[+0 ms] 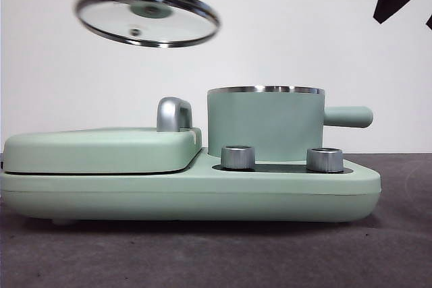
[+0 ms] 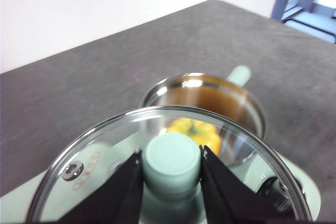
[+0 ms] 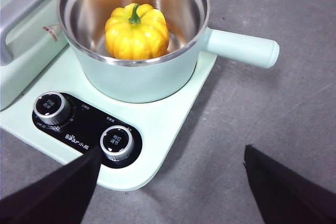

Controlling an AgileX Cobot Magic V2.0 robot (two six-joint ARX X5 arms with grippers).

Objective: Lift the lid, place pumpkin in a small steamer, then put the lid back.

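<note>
Lid: round clear glass lid with shiny steel rim and small mint-green knob [image 1: 147, 15], held in the air, tilted, up and off to the side of the pot, well apart from it.
Left end effector: left end effector [image 2: 172, 163] clamped on the knob, one black jaw each side, carrying the lid.
Right end effector: right end effector [image 3: 170, 179] spread wide, empty, hanging above the desk near the appliance's knob corner.
Pumpkin: glossy yellow-orange ribbed toy pumpkin with green stem [image 3: 136, 31] sits upright on the pot floor, stem up.
Steamer: mint-green cylindrical pot with steel rim and straight side handle [image 1: 264, 125], uncovered, standing on the wide mint-green appliance base [image 1: 189, 193] behind two silver knobs.
Stage (judged): pumpkin in; only lid replacement left.
Handling (judged): glass lid stiff, breakable, likely heavier than it looks; steel rim slick; knob is the only sound hold. Needs levelling and centring over the rim, else it can seat skewed or clank.
View gaps: front view hides the pumpkin behind the pot wall; right wrist view shows it plainly; left wrist view shows it through the glass, blurred. Only left wrist view shows the grip on the knob.
Other: flat mint-green rectangular cover with grey handle [image 1: 101, 150] beside the pot; grey desk [image 1: 202, 254].
</note>
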